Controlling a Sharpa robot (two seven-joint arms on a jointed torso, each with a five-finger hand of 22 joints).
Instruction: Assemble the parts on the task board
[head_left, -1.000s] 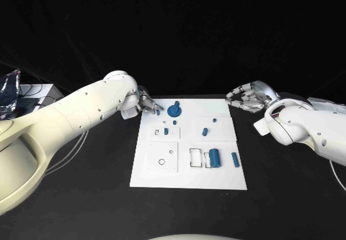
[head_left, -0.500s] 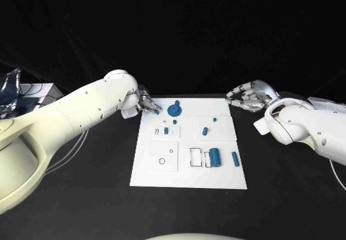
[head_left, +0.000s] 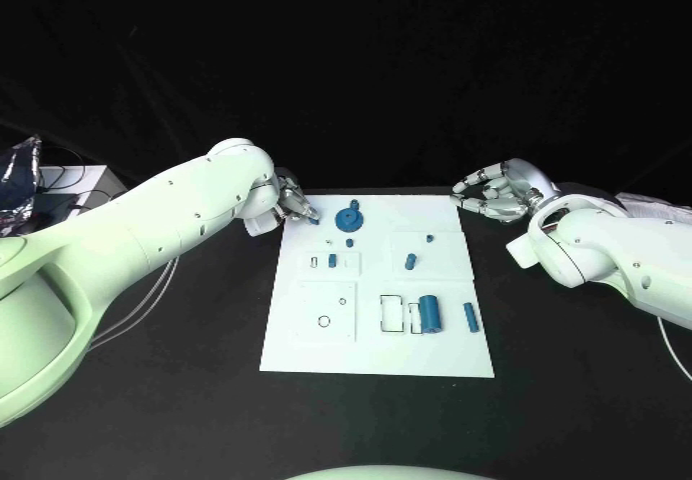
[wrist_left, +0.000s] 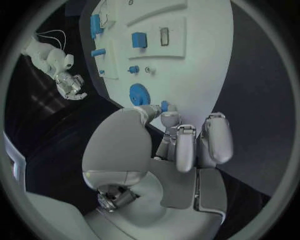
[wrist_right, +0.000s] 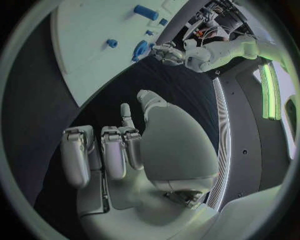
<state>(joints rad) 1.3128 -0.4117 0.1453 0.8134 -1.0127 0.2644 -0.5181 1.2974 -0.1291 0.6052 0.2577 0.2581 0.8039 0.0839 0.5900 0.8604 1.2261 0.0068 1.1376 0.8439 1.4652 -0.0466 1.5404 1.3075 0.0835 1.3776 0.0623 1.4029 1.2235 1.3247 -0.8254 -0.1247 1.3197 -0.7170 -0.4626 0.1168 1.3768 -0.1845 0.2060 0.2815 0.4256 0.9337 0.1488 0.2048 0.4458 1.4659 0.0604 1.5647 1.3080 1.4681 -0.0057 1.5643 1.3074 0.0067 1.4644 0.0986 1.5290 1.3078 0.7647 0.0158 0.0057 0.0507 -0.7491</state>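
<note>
Two hands little moved | left hand (head_left: 293, 207) fingers pinch small blue part (head_left: 316, 222) | right hand (head_left: 495, 196) fingers curled, empty

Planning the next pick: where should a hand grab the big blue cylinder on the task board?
Grip the big blue cylinder across its round sides at mid-length, coming from above. It appears to lie flat on the task board, with bare board either side for the fingers.

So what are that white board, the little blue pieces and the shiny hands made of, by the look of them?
The task board looks like matte white plastic or painted sheet: flat, even, no glare. The blue parts, such as the round disc and the cylinder, look like moulded or printed plastic: uniform colour, dull surface. The left hand and right hand have a silvery, metal-like sheen, though coated plastic is possible.
</note>
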